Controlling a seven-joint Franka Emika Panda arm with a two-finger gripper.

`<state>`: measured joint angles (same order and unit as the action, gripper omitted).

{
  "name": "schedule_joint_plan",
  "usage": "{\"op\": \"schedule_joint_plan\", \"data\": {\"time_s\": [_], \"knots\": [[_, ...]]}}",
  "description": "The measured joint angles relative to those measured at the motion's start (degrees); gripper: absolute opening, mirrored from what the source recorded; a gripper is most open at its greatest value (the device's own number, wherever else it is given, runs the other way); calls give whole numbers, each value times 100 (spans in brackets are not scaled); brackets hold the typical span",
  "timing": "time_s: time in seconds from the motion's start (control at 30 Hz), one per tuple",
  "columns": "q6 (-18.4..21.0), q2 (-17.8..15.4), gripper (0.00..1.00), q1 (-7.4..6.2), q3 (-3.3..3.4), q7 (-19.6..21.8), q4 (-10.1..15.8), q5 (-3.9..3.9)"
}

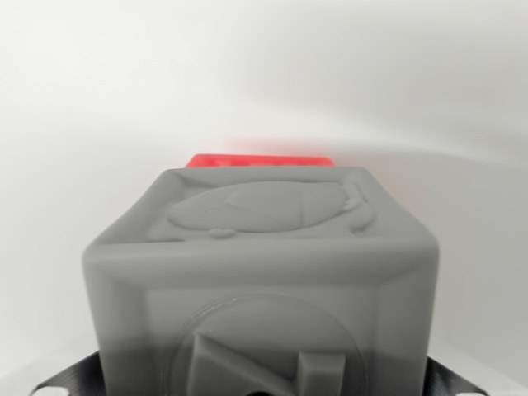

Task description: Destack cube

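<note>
Wrist view, grey cube (pixel 264 280): fills the frame, embossed faces, rigid plastic, probably light.
Red cube (pixel 260 159): only an edge shows, just behind the grey one.
Hand: fingers out of sight; cannot tell its opening.
Hold: flat opposite sides, clear of the relief.

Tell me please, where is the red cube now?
In the wrist view, the red cube shows only as a thin strip at centre, just behind the top edge of the large grey cube that fills the foreground.
</note>
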<state>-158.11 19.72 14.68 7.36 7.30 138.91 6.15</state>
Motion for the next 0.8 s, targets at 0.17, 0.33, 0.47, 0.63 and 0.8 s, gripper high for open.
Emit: {"op": "schedule_joint_plan", "data": {"time_s": [0.17, 0.33, 0.47, 0.63, 0.8], "knots": [[10, -9, 0, -1, 1, 1, 0, 0], [61, -74, 0, -11, 14, 8, 7, -5], [140, -180, 0, -28, 38, 20, 20, -24], [275, -336, 0, -48, 70, 46, 39, -73], [435, -521, 0, -58, 96, 88, 54, -137]]}}
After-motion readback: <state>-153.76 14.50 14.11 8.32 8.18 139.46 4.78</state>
